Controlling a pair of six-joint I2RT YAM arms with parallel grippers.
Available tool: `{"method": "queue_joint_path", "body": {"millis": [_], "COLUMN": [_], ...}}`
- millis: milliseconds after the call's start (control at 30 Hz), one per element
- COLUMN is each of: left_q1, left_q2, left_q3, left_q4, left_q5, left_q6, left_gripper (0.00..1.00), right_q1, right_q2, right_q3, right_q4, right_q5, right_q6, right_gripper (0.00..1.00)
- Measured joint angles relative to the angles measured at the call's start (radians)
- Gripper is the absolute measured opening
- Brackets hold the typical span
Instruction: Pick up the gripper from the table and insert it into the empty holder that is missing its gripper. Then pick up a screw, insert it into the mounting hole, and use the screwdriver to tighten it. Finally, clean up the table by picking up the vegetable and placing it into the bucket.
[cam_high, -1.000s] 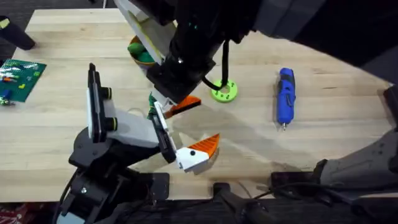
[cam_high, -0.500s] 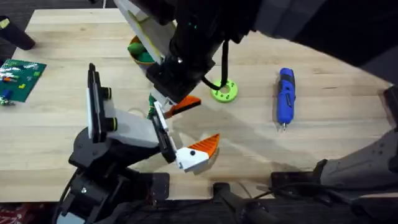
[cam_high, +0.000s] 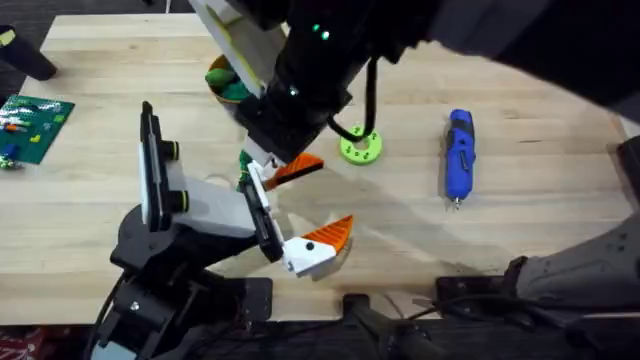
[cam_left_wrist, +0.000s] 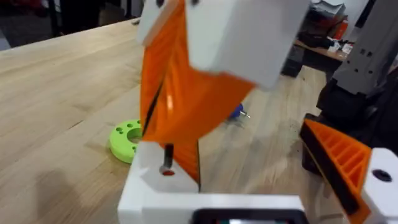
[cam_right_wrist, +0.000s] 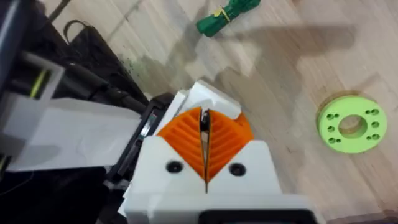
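Bucket (cam_high: 222, 82) holds something green; right gripper (cam_right_wrist: 204, 146) is closed on nothing; left gripper's state unclear

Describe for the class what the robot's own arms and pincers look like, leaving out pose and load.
Both arms are black with thick rounded segments. The right arm carries a small green light and a looping black cable. Each pincer has white block-shaped fingers with orange ribbed pads: the right pincer shows two dark screw holes in its white body, and the left pincer shows one screw near its base.
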Motion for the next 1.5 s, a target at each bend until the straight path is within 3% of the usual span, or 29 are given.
{"method": "queue_joint_path", "body": {"millis": [633,1500], "left_q1": [0.0,0.0], "left_q2": [0.0,0.0], "left_q3": [0.0,0.0], "left_q4": [0.0,0.0], "left_q5": [0.0,0.0], "left_q6": [0.0,0.0], "left_gripper": [0.983,0.983], "right_q1": [0.0,0.007], "right_q2": [-0.061,0.006], "right_q3": [0.015,0.015], "right_q4": [-0.021,-0.029], "right_q5": [0.0,-0.001], "right_q6": [0.0,0.0], "right_gripper": [0.009,0.009]}}
